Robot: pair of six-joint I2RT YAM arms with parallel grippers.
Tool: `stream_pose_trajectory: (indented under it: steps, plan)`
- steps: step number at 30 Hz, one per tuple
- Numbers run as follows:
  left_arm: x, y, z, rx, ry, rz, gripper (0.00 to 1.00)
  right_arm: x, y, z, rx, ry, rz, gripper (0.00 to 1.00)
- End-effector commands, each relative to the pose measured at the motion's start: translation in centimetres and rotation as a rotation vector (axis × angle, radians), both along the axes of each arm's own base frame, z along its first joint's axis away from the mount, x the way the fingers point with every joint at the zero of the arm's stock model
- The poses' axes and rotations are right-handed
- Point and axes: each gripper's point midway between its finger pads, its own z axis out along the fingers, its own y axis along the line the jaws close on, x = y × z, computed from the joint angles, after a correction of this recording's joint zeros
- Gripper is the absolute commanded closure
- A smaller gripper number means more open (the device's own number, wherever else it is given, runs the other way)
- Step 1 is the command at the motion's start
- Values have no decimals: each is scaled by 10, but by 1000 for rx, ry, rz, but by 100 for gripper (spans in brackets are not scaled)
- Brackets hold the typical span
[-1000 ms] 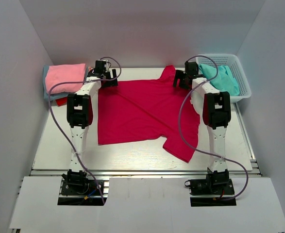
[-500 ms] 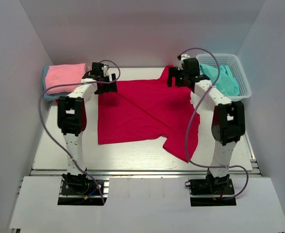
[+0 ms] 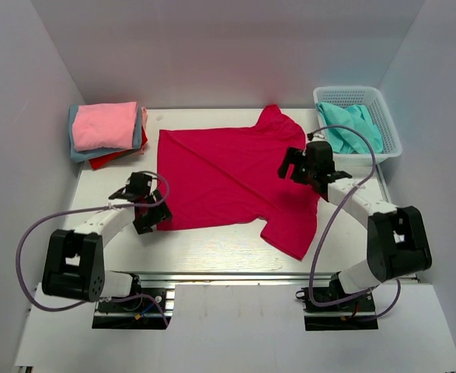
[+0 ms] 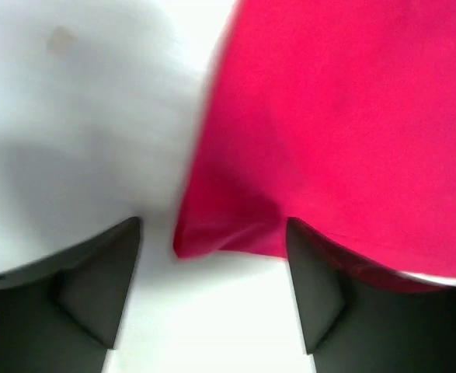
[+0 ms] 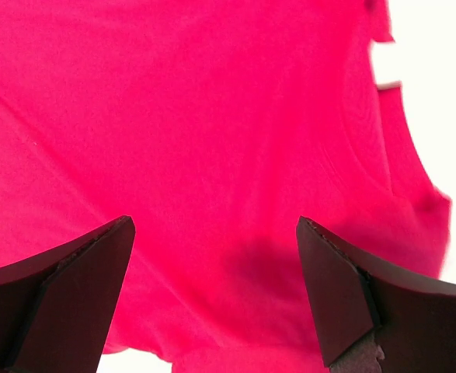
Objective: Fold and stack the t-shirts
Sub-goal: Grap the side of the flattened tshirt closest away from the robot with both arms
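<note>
A crimson-magenta t-shirt (image 3: 228, 175) lies spread flat on the table, one sleeve toward the back and one toward the front right. My left gripper (image 3: 151, 216) is open and low at the shirt's near-left corner. In the left wrist view that corner (image 4: 220, 237) lies between the open fingers (image 4: 95, 280), and nothing is gripped. My right gripper (image 3: 294, 167) is open over the shirt's right side. The right wrist view shows only crimson cloth (image 5: 212, 140) between its spread fingers (image 5: 344, 287). Folded light pink (image 3: 103, 124), grey-blue (image 3: 75, 144) and red (image 3: 113, 158) shirts are stacked at the back left.
A white mesh basket (image 3: 389, 128) at the back right holds a crumpled teal shirt (image 3: 353, 124). Grey walls close in the left, back and right sides. Bare white table (image 3: 95, 202) shows left of the shirt and along the near edge.
Both arms have pulled back from the shirt's far edge. The left gripper came down to the near-left corner; the right gripper moved to the shirt's right side. The shirt lies flat.
</note>
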Motion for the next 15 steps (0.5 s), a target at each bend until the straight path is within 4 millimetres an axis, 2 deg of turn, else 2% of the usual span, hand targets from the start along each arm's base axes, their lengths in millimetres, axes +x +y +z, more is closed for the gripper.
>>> stream_pose_trajectory:
  steps: [1,2,3,4,6,8,9,10,11,15]
  plan:
    - [-15,-3,1,-40,1,78,23,-1,-10,25,54,-82,-99,10]
    - [-14,-3,4,-46,-9,87,29,-4,-11,26,60,-84,-100,10]
    - [-13,-3,7,-49,-21,86,41,-9,-12,27,62,-81,-97,10]
    - [-12,0,6,-33,-24,94,48,-17,-15,15,52,-46,-107,10]
    - [-14,2,3,-25,-17,107,61,-24,-17,18,52,-49,-105,10]
    - [-17,-2,0,-44,6,97,75,-41,-25,3,20,12,-122,10]
    - [-15,-6,1,-58,-4,63,91,-46,-29,4,9,15,-131,10]
    - [-16,-17,1,-110,6,20,100,-49,-34,3,-9,23,-151,10]
    - [-22,-20,-3,-123,22,-5,100,-67,-40,-10,-41,100,-153,10]
    - [-36,-21,-4,-132,55,-34,100,-101,-48,-21,-59,218,-172,10]
